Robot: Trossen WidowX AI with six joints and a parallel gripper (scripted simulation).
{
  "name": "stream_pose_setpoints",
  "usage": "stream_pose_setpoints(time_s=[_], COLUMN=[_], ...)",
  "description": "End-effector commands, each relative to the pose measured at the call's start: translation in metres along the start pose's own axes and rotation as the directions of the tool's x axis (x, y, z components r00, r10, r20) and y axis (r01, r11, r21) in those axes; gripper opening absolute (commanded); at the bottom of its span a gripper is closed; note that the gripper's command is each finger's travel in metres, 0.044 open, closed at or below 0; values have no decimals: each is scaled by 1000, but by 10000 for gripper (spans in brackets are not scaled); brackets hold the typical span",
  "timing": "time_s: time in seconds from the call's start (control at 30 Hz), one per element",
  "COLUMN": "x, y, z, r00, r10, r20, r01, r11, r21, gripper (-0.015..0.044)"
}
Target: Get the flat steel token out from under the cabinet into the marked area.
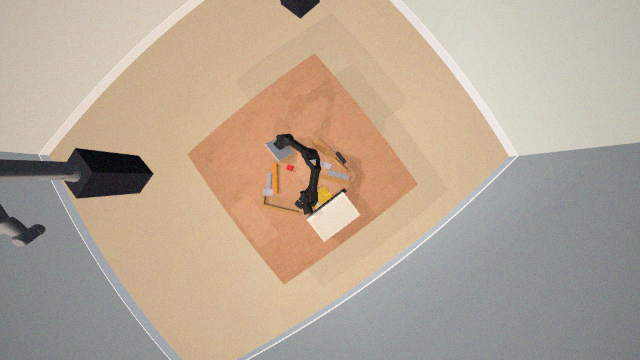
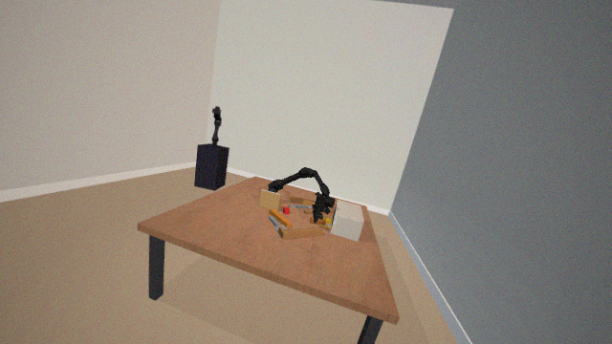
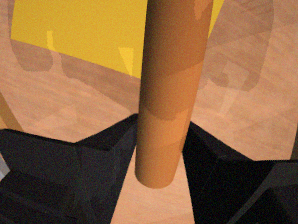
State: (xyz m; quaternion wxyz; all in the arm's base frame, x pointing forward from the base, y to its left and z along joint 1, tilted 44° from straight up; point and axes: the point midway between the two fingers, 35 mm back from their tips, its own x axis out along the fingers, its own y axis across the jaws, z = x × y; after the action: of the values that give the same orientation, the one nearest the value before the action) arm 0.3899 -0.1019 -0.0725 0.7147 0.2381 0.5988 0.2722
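Observation:
The white cabinet (image 1: 333,216) (image 2: 348,221) stands on the table. The yellow marked area (image 1: 324,194) (image 2: 328,222) (image 3: 75,35) lies in front of it. My gripper (image 1: 306,208) (image 2: 316,221) (image 3: 160,121) is shut on an orange-brown round handle (image 3: 172,75), low in front of the cabinet, beside the yellow area. The handle runs up past the fingers over the yellow area in the wrist view; its far end is out of that frame. A small pale piece shows by the yellow area in the top and exterior views, too small to identify. I cannot make out the token; the vent slots are not discernible.
A thin angled wooden wall (image 1: 281,206) (image 2: 301,232) lies near the gripper. An orange bar (image 1: 275,178) (image 2: 280,218), a grey tool (image 1: 269,181) and a red cube (image 1: 290,168) (image 2: 286,210) lie farther off. A grey bar (image 1: 338,175) and a dark object (image 1: 341,158) lie across the arm.

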Motion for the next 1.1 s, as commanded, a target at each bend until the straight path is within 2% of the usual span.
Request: stream_pose_setpoints(time_s=[0.0, 1.07], x=[1, 1], y=[8, 11], z=[1, -21], r00=[1000, 1000], r10=[8, 8], r20=[4, 3], r01=[-8, -8], r11=[1000, 1000], r21=[-2, -1], gripper=[0, 0])
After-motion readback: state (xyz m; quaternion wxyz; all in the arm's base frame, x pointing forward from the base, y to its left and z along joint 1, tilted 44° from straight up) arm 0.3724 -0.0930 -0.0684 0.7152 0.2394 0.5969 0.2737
